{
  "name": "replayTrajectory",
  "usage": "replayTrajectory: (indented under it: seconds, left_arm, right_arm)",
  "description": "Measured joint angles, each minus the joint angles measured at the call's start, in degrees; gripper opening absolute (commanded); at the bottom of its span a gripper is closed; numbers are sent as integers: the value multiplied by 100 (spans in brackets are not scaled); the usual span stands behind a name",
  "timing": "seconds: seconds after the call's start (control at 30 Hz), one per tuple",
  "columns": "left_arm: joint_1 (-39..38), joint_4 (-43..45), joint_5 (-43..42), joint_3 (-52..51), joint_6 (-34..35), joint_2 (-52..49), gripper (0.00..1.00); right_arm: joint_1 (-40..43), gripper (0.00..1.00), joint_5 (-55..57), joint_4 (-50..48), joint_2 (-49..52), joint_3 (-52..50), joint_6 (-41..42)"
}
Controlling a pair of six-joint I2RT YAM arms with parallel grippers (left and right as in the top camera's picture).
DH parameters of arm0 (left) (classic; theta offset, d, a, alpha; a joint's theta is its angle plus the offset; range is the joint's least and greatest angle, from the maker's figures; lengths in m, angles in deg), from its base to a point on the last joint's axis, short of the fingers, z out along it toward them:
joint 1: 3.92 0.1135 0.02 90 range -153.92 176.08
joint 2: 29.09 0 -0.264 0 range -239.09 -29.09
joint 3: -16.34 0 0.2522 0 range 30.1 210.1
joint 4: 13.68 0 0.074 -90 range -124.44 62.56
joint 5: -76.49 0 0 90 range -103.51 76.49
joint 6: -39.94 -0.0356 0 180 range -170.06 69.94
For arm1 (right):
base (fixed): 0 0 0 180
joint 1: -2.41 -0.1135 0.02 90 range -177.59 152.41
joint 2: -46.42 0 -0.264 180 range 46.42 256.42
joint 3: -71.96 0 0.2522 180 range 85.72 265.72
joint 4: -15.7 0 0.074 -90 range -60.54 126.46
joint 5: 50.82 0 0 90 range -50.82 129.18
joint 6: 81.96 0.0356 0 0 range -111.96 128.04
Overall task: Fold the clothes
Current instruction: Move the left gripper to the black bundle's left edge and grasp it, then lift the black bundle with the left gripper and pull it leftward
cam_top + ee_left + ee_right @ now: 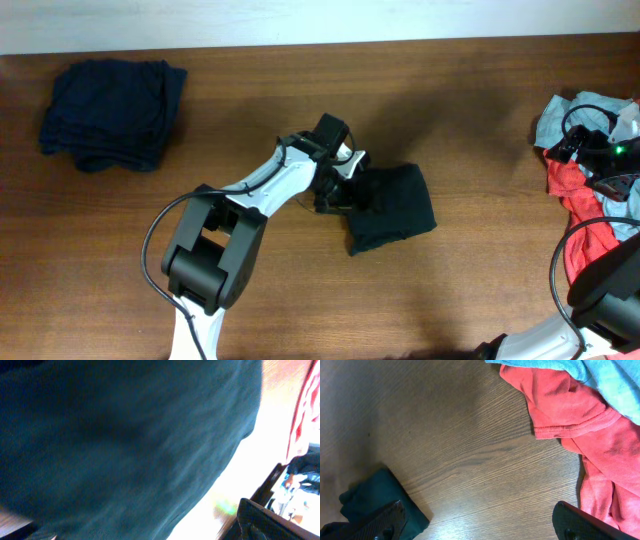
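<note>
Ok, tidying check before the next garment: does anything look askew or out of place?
Only mildly. The folded black shirt lies skewed on the table, and the red and grey-blue clothes are a crumpled heap at the right edge.

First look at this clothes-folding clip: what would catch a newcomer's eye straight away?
A folded black fabric garment lies at centre, with the left gripper open at its left edge. A folded dark navy fabric stack sits at the far-left corner, and a loose heap of red and grey-blue clothes crowds the right edge.
</note>
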Motion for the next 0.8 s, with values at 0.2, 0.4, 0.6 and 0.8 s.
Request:
replayTrajectory:
  seconds: [0.2,0.4,0.6,0.8]
  left_arm:
    - [-70,179,-48,0,216,-22,99]
    - [-74,232,-63,-4,291,-33,90]
    - [-76,323,-42,-52,356,-118,61]
    - [-87,487,-31,-74,385,-146,47]
  right_arm:
    - [0,99,0,0,0,0,4]
    - [0,99,-2,0,0,0,2]
    - [0,99,0,-2,0,0,0]
    - [0,99,0,-2,0,0,4]
